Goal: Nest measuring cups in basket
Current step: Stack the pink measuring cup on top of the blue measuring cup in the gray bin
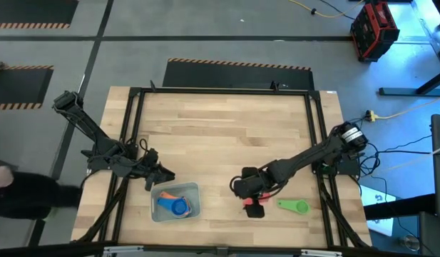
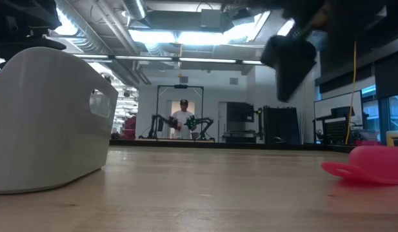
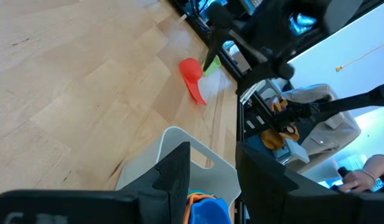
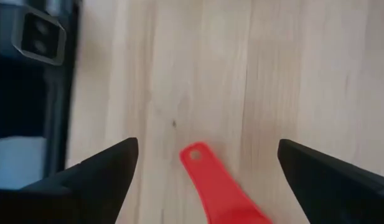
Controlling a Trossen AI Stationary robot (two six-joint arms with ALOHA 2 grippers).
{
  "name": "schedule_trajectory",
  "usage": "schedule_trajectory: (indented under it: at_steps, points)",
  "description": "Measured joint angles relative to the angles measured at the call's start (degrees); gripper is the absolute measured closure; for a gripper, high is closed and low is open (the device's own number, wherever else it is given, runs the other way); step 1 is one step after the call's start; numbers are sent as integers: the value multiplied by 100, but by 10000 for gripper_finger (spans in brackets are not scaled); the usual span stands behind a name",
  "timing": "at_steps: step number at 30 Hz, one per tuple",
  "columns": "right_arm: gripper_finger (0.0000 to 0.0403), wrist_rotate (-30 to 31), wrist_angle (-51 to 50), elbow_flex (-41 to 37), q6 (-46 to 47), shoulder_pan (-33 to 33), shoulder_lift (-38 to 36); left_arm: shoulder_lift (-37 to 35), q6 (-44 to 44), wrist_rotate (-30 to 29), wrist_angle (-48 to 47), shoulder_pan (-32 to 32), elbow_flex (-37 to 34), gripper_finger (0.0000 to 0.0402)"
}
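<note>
The pale basket [image 1: 192, 191] stands near the table's near edge and holds a blue cup [image 1: 167, 203], a teal cup [image 1: 181, 208] and an orange one [image 1: 170, 193]. My left gripper [image 1: 166, 176] hovers open just beyond the basket's far left corner; its wrist view looks over the basket's rim [image 3: 179, 146] onto the blue cup [image 3: 207, 208]. A pink cup [image 1: 252, 208] and a green cup [image 1: 294, 205] lie on the wood to the basket's right. My right gripper [image 4: 207, 148] is wide open above the pink cup's handle [image 4: 210, 183], a finger on either side, touching nothing.
Black frame rails [image 1: 127, 143] run along the table's left, far and right sides. Bare wood [image 1: 220, 135] fills the middle and far half. A person's dark form [image 1: 13, 193] shows past the left edge. Another person [image 2: 183, 119] stands far back in the room.
</note>
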Motion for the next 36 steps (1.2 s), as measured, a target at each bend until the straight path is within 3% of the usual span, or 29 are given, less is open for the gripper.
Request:
schedule_trajectory:
  at_steps: [7, 23, 36]
  points:
    - [17, 10, 144, -34, -165, 228, 486, -2, -1, 1, 0, 0, 2, 280]
    - [95, 340, 196, -37, -745, 354, 1126, -2, 0, 2, 0, 0, 2, 280]
    - [237, 346, 200, -37, -923, 372, 1145, -2, 0, 2, 0, 0, 2, 280]
